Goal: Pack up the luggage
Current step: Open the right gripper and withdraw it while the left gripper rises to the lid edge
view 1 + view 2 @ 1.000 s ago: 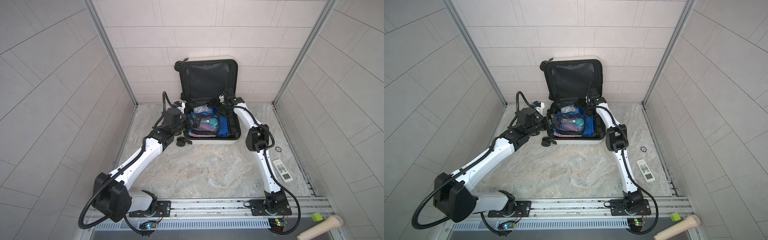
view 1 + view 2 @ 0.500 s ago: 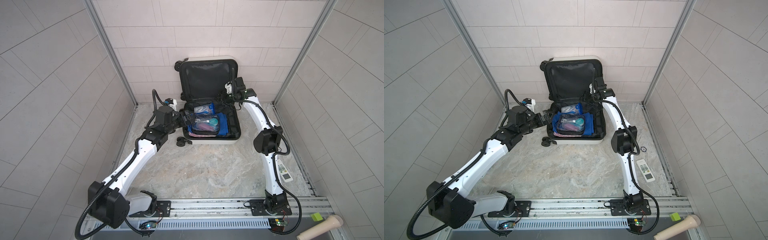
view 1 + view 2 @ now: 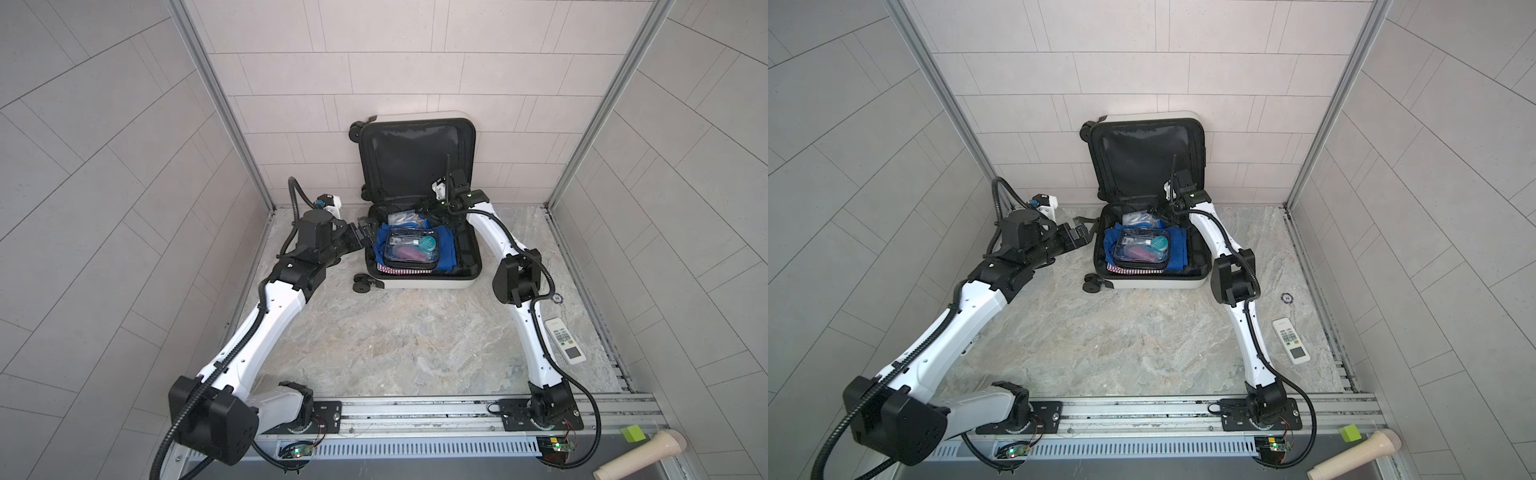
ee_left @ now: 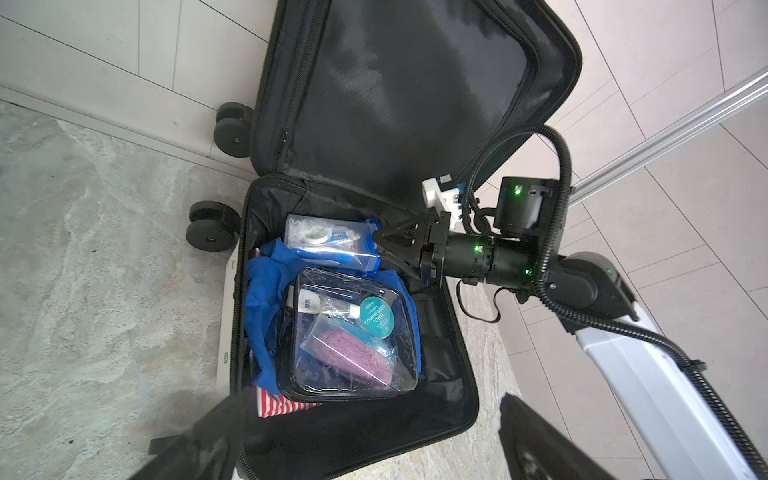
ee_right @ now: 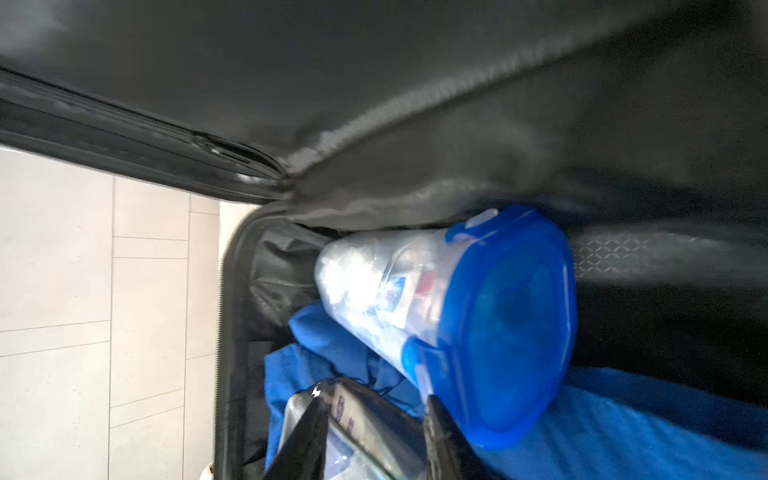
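Open white suitcase [image 3: 432, 284] lies upper centre on the tabletop. The left pincer [image 3: 366, 232], spread wide, sits beside its left edge. The right pincer [image 4: 377, 244] reaches inside and meets a blue-lidded tub [image 4: 332, 243]; its grip is unclear.

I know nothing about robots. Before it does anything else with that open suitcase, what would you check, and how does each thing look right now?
1. Lid of the luggage stands open: ok.
2. The left tool is open, beside the luggage, holding nothing: ok.
3. The right tool is at the end of the blue-lidded container; gripping it: cannot tell.
4. The clear pouch lies on the blue cloth inside: ok.
5. Contents low enough for the lid to close: cannot tell.
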Robot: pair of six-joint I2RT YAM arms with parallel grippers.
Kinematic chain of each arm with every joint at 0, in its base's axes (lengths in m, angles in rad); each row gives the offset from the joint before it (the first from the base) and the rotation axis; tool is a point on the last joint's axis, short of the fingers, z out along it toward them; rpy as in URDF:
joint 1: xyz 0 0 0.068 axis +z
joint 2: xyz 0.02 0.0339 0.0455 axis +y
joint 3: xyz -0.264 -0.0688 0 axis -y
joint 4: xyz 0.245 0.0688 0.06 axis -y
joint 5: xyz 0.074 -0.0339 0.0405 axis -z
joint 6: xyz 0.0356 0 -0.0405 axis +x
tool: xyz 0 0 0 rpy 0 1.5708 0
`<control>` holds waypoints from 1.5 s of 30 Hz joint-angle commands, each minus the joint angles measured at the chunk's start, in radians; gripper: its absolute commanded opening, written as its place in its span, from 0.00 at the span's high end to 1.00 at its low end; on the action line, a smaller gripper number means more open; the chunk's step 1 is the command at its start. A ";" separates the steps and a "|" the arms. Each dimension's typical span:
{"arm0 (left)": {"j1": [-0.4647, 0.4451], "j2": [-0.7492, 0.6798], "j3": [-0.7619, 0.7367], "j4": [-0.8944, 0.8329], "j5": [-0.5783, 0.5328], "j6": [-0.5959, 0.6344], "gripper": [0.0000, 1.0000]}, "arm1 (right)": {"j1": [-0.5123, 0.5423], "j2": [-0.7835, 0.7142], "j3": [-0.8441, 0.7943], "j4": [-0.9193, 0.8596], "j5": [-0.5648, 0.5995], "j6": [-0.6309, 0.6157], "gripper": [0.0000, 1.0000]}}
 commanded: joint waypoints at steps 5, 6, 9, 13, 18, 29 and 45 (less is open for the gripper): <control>0.039 -0.018 0.023 -0.007 0.033 0.013 0.00 | -0.010 0.031 0.004 0.001 0.076 0.037 0.61; 0.043 -0.014 0.030 -0.004 0.039 0.016 0.00 | -0.012 0.031 0.007 0.002 0.072 0.039 0.61; 0.043 0.003 0.058 0.018 0.038 0.031 0.00 | -0.011 0.009 0.013 -0.012 0.058 0.015 0.60; 0.043 0.031 0.103 0.084 0.000 0.078 0.00 | -0.010 -0.077 0.010 -0.081 0.091 -0.068 0.47; 0.046 0.104 0.202 0.119 -0.094 0.189 0.00 | -0.010 -0.269 -0.091 -0.139 0.179 -0.177 0.27; 0.142 0.511 0.660 -0.032 -0.001 0.261 0.16 | -0.012 -0.754 -0.553 -0.098 0.348 -0.315 0.16; 0.181 1.033 1.232 0.027 0.168 0.298 0.30 | -0.013 -1.249 -1.152 0.008 0.391 -0.313 0.08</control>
